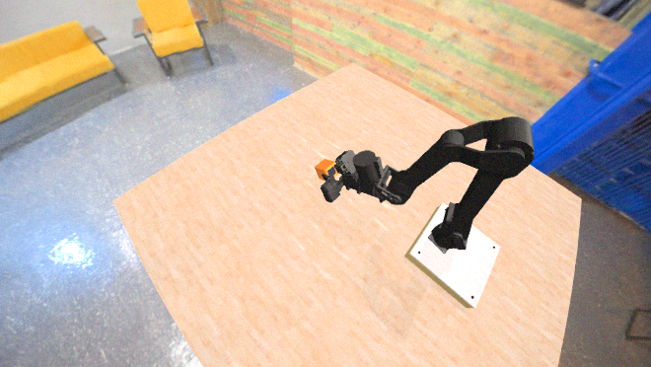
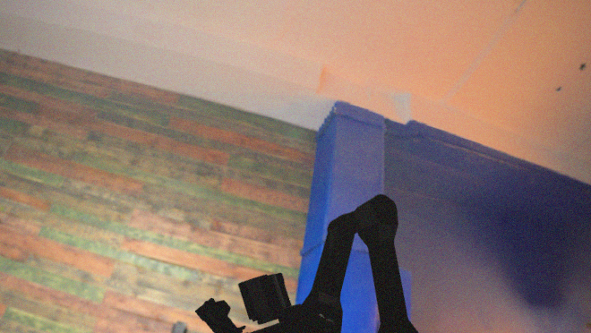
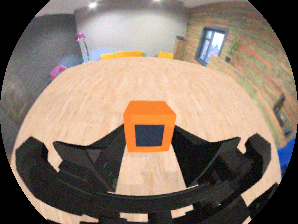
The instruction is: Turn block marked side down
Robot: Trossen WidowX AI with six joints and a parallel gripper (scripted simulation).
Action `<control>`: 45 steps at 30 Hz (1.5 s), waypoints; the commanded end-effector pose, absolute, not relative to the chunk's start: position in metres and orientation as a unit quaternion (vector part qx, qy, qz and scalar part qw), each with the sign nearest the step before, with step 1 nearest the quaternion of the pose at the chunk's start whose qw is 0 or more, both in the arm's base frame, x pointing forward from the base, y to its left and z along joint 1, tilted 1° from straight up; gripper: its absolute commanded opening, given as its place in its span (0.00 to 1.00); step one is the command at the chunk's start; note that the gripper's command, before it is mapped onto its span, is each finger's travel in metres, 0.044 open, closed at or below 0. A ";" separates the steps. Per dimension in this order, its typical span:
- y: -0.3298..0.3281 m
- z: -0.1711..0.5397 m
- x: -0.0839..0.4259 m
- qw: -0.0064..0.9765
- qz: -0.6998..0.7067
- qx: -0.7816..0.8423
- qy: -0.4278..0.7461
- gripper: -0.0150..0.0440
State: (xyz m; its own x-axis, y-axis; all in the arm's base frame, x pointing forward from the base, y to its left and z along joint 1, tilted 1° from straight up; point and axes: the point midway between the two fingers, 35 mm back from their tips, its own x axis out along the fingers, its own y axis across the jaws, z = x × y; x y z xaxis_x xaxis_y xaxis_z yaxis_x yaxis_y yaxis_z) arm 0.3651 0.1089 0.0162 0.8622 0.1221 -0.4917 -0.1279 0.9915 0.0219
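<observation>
An orange block (image 1: 324,168) (image 3: 149,119) has a dark navy square, its marked side (image 3: 149,135), which faces back toward the wrist camera and the palm. My gripper (image 1: 332,175) (image 3: 148,126) is shut on the block, with one finger on each side of it. The gripper points outward, close to level, so the marked side faces sideways rather than down. The block appears held above the table (image 1: 247,222) (image 3: 90,95), though the exact gap is hard to tell. The exterior view shows parts of the arm low in the view, but not the block.
The arm's white base plate (image 1: 478,261) sits on the table's right part in the top view. Beyond the table's far edge are a yellow sofa (image 1: 54,64) and a yellow chair (image 1: 175,39). A plank wall and blue structure (image 1: 592,104) stand behind the table.
</observation>
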 end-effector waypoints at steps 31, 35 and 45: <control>0.108 0.018 0.364 0.968 0.063 -0.008 0.245 1.00; 0.108 0.018 0.364 0.968 0.063 -0.008 0.245 1.00; 0.108 0.018 0.364 0.968 0.063 -0.008 0.245 1.00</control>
